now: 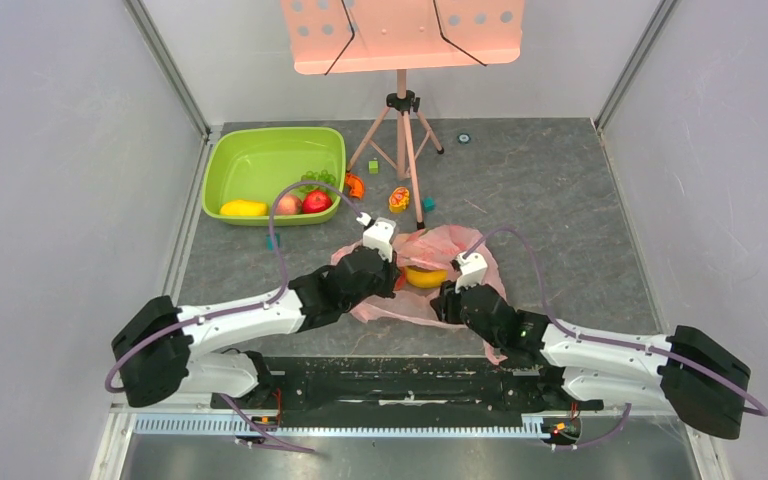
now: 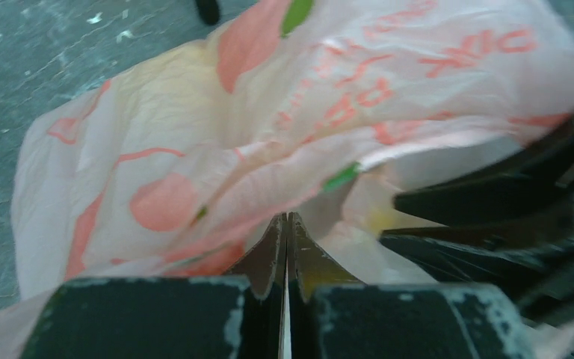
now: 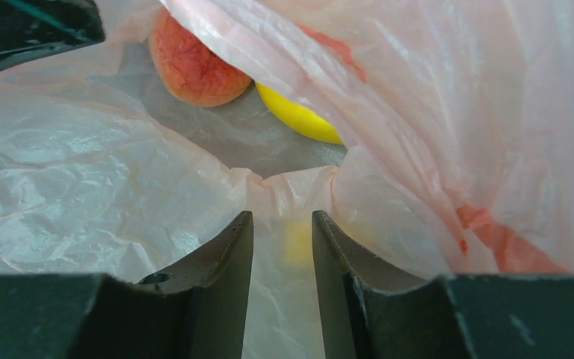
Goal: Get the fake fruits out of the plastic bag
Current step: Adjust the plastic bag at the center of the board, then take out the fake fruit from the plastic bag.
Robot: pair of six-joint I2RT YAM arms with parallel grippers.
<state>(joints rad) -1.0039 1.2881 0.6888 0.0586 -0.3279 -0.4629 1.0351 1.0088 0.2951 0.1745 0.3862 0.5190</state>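
Seen from above, two robot arms meet over a crumpled pink bag lying near the middle of a grey table.

The left gripper reaches in from the left. Its jaws are pressed together with only a hairline between them. The film gathers right at their tips, so they appear to be pinching the bag's upper layer, probably to lift it and keep the mouth open.

The right gripper comes in from the right, low at the bag's opening. Its jaws stand slightly apart with a fold of film rising between them. Whether they are pressing that fold cannot be told.

Two fruits are not yet out. Past the right gripper's tips, under the raised film, a mottled red-orange peach rests on the bag's floor. A yellow fruit lies just beside it, half hidden by the upper layer. From above, the yellow fruit's long axis runs left to right between the two grippers. The bag's mouth appears to face near and right, towards the right gripper.

At far left, well apart from the bag, a green basin holds other fruits.
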